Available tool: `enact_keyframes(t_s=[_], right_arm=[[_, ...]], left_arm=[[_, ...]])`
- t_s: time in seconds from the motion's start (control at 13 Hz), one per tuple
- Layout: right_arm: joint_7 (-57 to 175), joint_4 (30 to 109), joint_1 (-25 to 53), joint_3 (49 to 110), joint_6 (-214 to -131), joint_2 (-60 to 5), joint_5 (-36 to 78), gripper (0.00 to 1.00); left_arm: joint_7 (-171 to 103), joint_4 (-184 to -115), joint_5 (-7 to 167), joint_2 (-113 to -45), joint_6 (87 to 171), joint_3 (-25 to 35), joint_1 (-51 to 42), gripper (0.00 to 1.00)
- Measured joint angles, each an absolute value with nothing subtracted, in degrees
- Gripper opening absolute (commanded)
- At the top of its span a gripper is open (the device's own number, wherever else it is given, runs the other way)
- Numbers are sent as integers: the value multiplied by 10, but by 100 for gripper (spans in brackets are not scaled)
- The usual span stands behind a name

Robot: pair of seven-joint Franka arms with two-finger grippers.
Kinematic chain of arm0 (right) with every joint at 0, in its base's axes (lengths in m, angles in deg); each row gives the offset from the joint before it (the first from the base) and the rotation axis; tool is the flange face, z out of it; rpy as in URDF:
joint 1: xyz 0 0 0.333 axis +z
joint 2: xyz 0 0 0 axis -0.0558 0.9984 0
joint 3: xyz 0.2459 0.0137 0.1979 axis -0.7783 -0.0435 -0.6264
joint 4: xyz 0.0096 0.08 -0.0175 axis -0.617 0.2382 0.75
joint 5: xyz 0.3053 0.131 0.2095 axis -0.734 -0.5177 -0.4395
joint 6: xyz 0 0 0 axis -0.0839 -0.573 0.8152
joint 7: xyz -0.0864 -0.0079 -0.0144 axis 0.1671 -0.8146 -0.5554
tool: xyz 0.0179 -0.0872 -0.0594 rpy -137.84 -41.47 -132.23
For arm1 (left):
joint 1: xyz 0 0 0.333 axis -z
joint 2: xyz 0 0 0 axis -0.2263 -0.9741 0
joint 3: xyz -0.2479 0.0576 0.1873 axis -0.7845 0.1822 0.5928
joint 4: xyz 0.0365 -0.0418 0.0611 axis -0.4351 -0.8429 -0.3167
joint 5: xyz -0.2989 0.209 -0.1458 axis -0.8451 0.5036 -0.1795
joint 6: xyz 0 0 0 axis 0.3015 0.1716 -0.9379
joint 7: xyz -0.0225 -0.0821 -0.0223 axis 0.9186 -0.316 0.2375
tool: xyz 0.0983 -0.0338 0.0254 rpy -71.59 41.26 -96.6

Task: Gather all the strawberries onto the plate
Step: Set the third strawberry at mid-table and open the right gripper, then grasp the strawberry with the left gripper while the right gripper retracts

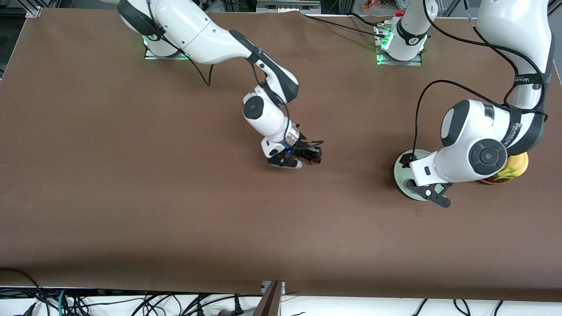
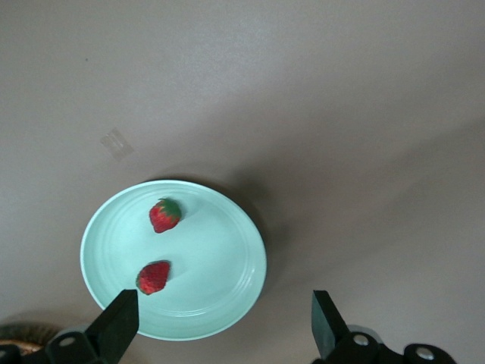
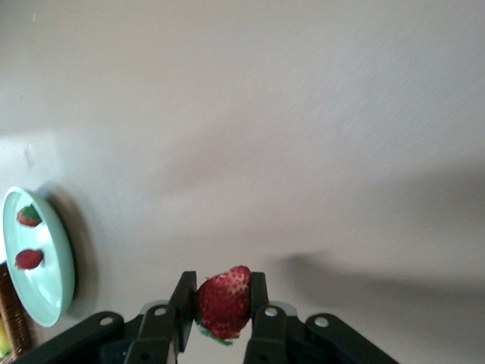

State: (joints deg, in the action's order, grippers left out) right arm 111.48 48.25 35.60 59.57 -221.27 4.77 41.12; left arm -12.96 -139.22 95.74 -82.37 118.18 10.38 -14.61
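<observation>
right gripper (image 3: 221,318) is up over the middle of the table (image 1: 131,175), fingers pinched tight on a strawberry (image 3: 224,301), red tip poking out between them. two more strawberries (image 2: 164,214) (image 2: 154,277) sit apart on the plate (image 2: 220,258), which lies toward the left arm's end of the table, just beside a basket (image 1: 494,181) holding yellow fruit (image 1: 517,166). left gripper (image 2: 223,326) hovers over the plate's edge, fingers spread wide, nothing in them.
</observation>
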Motion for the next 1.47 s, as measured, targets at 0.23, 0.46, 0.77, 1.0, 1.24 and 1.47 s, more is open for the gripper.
enact_keyframes(t_s=[0.23, 0.46, 0.77, 1.0, 1.24, 1.47], right_arm=[[1136, 433, 380, 597, -2215, 82, 411, 99], [1137, 416, 382, 602, -2215, 89, 411, 100], [1131, 388, 375, 659, -2120, 60, 432, 100], [1069, 377, 310, 684, -1913, -10, 469, 100], [931, 378, 218, 687, -1760, -59, 475, 100], [812, 377, 146, 691, -1658, -95, 493, 100]], left_arm=[[-131, -1392, 948, -826, 1179, 104, -147, 100], [-131, -1396, 946, -835, 1180, 104, -144, 100], [-135, -1411, 906, -842, 1194, 97, -143, 100], [-136, -1431, 880, -844, 1272, 74, -134, 100], [-138, -1485, 879, -865, 1457, 66, -84, 100], [-139, -1499, 890, -908, 1547, 67, -33, 100]])
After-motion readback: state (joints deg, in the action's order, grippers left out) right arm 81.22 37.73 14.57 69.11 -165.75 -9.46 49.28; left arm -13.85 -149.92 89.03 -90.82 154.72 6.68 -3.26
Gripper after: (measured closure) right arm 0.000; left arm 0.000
